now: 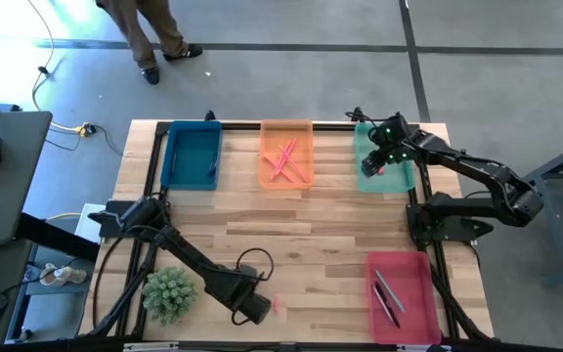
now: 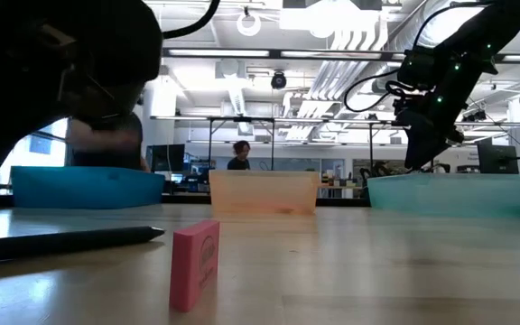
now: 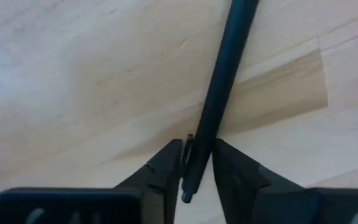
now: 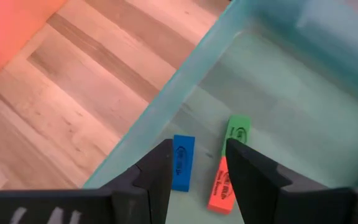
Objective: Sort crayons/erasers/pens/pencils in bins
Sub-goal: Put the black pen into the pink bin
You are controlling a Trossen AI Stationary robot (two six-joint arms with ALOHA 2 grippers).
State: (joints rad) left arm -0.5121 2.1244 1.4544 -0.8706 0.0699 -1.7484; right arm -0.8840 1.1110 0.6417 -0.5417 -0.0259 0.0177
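Down on the pale wooden tabletop (image 3: 73,74) lies a slim black pen (image 3: 219,87), its clip end caught between the left gripper (image 3: 197,171) fingers — the two dark pads (image 3: 166,165) sit just either side of it.

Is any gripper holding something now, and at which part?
The left gripper jaws close around one end of a black pen on the table; right gripper is empty.

Table (image 1: 301,220): pale wood planks w/ darker streaks. Bins: dark blue (image 1: 192,154), translucent orange (image 1: 286,154), teal-green (image 1: 383,156), red-pink (image 1: 400,297). Erasers in teal bin: blue (image 4: 182,162), green (image 4: 236,134), red-orange (image 4: 222,185); pink eraser (image 2: 195,264) on table. Pen (image 3: 219,93) black. Pincers (image 3: 197,163) (image 4: 197,163) dark. Plant (image 1: 169,293) green.
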